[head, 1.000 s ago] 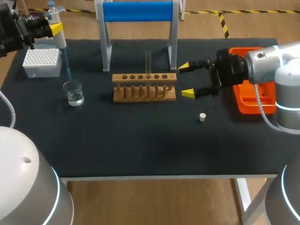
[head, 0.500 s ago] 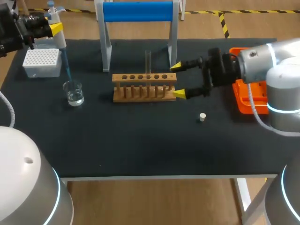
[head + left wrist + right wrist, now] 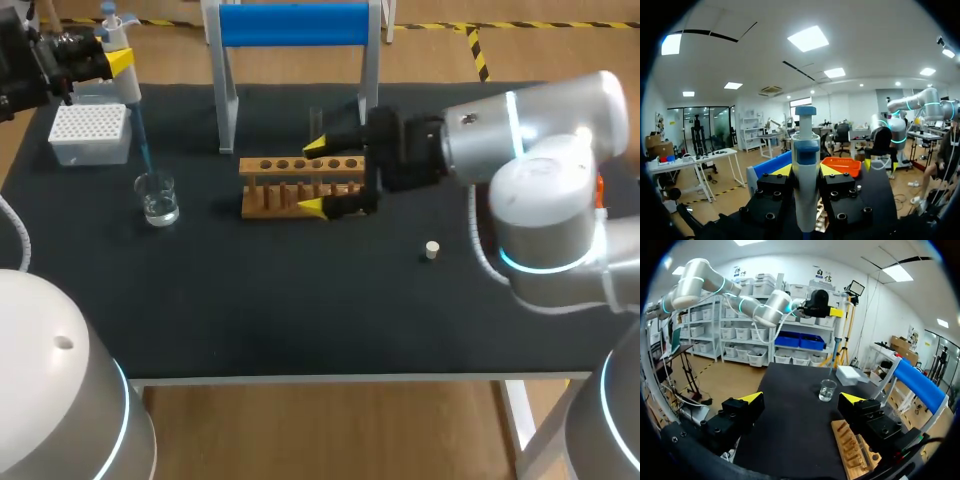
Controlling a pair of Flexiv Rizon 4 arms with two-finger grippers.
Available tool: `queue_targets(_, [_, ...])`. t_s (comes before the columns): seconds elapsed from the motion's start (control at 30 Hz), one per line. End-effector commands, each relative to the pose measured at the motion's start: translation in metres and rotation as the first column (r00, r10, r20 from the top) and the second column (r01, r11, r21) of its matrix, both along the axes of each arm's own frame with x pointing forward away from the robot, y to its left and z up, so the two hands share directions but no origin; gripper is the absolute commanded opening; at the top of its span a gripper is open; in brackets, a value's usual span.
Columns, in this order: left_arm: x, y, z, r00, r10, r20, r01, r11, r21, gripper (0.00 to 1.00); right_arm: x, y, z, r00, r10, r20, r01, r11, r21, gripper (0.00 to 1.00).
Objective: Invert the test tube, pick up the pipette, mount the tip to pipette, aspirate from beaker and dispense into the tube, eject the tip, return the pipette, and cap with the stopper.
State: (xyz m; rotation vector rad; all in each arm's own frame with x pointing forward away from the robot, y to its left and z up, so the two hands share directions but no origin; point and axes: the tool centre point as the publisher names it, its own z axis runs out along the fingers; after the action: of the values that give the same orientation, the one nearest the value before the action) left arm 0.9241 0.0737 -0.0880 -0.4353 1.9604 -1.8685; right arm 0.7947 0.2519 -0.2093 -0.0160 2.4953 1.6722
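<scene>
**Right pincer** (image 3: 314, 176): spread wide, holding nothing. The fingers lie level. In the head view one yellow fingertip is at the far side of the wooden rack (image 3: 275, 165) and the other at its near side, but the rack is below the fingers, not in the gap. There is no contact with the wood.

**Test tube** (image 3: 316, 125): upright in a rack hole right of the middle. Its long axis is vertical, crosswise to the level fingers. It stands lower than the far fingertip, not in the gap. The right arm is by far the nearer. Judgement: a grasp would call for the fingers to centre on the glass above the rack's top bar before they close.

**Left pincer** (image 3: 112, 60): closed on the pipette (image 3: 128, 85), with a finger block on either side of its body in the wrist view. It is well apart from the rack, over the left far corner of the tabletop (image 3: 300, 300).

**Pipette tip** (image 3: 143, 145): blue, mounted, pointing down. Its end is at the mouth of the beaker (image 3: 158, 198). Whether it reaches the liquid cannot be told.

**Tip box** (image 3: 90, 132): just beyond the beaker.

**Stopper** (image 3: 432, 249): lies loose on the tabletop, nearer than the rack and to its right, untouched.
</scene>
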Motion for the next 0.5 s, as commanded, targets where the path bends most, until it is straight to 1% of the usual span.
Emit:
queue_targets(0.03, [0.000,0.000,0.000,1.000,0.000,0.002,0.000,1.000,-0.001,0.00,0.005,0.051,-0.017,0.998,-0.066,-0.002,0.065,0.997,-0.048,1.00])
queue_targets(0.3, [0.000,0.000,0.000,1.000,0.000,0.002,0.000,1.000,-0.001,0.00,0.010,0.079,-0.038,0.990,-0.144,-0.016,0.141,0.985,-0.102,1.00])
queue_targets(0.5, [0.000,0.000,0.000,1.000,0.000,0.002,0.000,1.000,-0.001,0.00,0.018,0.089,-0.053,0.980,-0.197,-0.023,0.194,0.976,-0.103,1.00])
